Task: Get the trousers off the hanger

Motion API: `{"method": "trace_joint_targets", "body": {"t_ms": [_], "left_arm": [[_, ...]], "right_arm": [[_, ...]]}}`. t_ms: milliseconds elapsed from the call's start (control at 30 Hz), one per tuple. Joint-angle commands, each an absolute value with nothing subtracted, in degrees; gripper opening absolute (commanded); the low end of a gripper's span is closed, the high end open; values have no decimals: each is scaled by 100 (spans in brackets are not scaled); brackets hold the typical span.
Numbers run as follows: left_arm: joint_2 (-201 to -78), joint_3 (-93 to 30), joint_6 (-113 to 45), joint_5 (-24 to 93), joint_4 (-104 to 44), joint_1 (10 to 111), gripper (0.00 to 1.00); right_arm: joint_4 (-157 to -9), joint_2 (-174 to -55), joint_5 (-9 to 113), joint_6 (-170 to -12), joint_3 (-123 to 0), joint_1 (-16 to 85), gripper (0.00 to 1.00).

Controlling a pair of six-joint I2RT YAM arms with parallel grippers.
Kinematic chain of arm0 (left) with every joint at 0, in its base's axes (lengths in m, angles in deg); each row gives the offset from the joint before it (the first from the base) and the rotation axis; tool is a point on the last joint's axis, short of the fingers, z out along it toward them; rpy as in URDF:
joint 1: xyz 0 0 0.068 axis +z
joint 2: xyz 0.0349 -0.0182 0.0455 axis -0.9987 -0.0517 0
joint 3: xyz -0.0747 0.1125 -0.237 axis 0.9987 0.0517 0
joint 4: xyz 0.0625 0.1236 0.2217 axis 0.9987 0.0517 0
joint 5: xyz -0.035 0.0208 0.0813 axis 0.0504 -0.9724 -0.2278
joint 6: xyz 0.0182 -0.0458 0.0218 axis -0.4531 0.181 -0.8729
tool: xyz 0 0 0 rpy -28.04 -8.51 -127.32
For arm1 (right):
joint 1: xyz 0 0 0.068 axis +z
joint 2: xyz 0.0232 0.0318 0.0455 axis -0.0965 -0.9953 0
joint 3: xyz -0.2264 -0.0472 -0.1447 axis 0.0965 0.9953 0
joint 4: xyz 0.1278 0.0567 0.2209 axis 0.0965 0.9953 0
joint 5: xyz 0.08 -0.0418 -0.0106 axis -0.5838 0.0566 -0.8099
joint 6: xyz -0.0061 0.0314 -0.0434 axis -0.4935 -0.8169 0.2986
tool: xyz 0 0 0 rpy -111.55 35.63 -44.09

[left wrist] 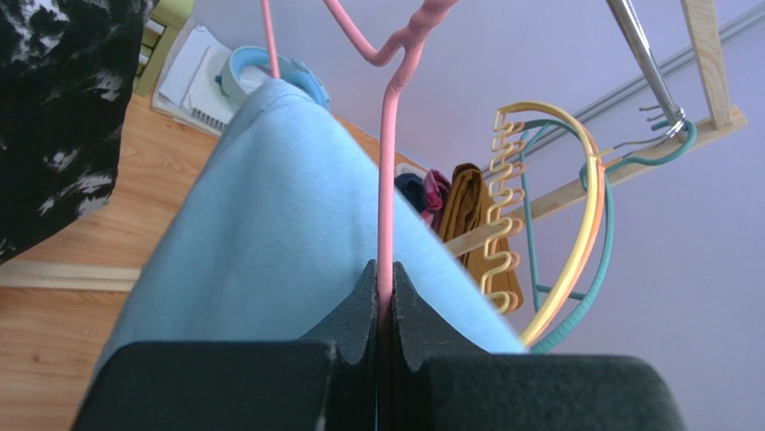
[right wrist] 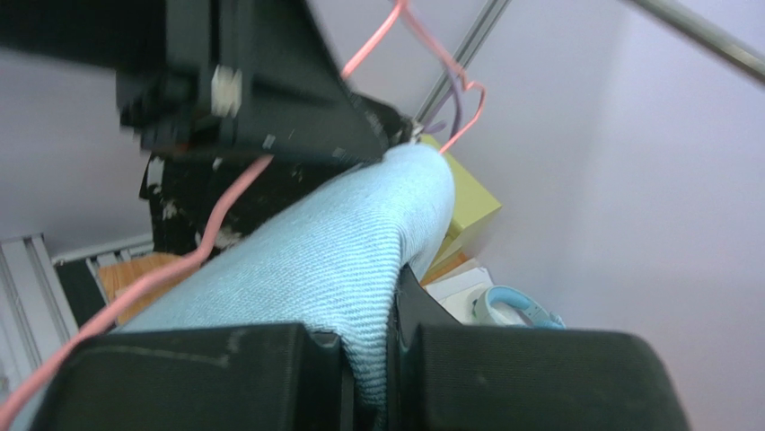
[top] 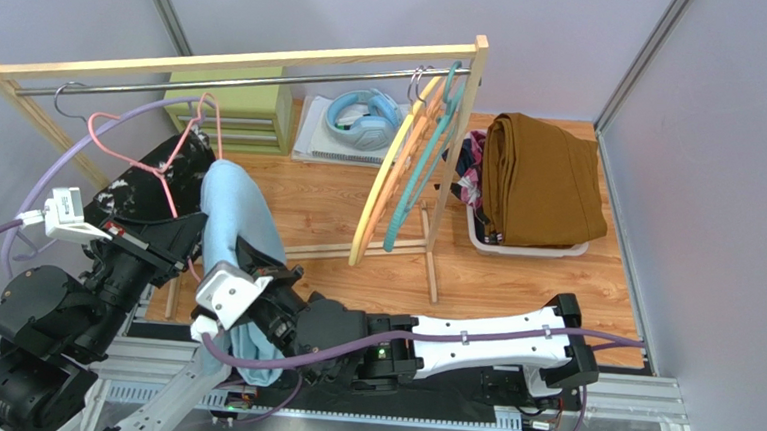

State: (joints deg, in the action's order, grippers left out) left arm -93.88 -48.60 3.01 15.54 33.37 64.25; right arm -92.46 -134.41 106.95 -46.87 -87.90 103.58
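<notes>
1. Hanger (top: 165, 167), pink wire, is sitting tilted at the left below the rail (top: 266, 76). I cannot tell whether its hook is catching the rail.
2. The left gripper (left wrist: 384, 274) is squeezing shut on the hanger, with the wire pinched between its fingers.
3. The blue trousers (top: 242, 212) are draping over the hanger and trailing down toward the near edge.
4. The right gripper (right wrist: 382, 346) is clamping shut on a fold of the blue trousers, on the near side of the left gripper.
5. The black speckled trousers (top: 148, 196) are hanging just left of the blue trousers.
6. The mustard trousers (top: 545, 180) are lying folded on top in the basket (top: 526, 249) at the far right. The floral pair (top: 472, 176) is peeking out at their left.
7. A yellow hanger (top: 384, 191) and a teal hanger (top: 414, 192) are hanging at the rail's right end. Headphones (top: 364, 114) are lying on a notebook behind them.
</notes>
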Motion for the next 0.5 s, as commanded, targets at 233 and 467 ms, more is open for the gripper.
{"method": "trace_joint_targets", "body": {"t_ms": [233, 467], "left_arm": [[-9219, -4645, 38, 1540, 3092, 6445, 0], [-9201, -4689, -103, 1417, 3276, 6445, 0]], "right_arm": [[-9702, -13151, 10467, -4275, -11092, 10274, 0], [-9648, -12773, 9404, -4065, -11645, 10336, 0]]}}
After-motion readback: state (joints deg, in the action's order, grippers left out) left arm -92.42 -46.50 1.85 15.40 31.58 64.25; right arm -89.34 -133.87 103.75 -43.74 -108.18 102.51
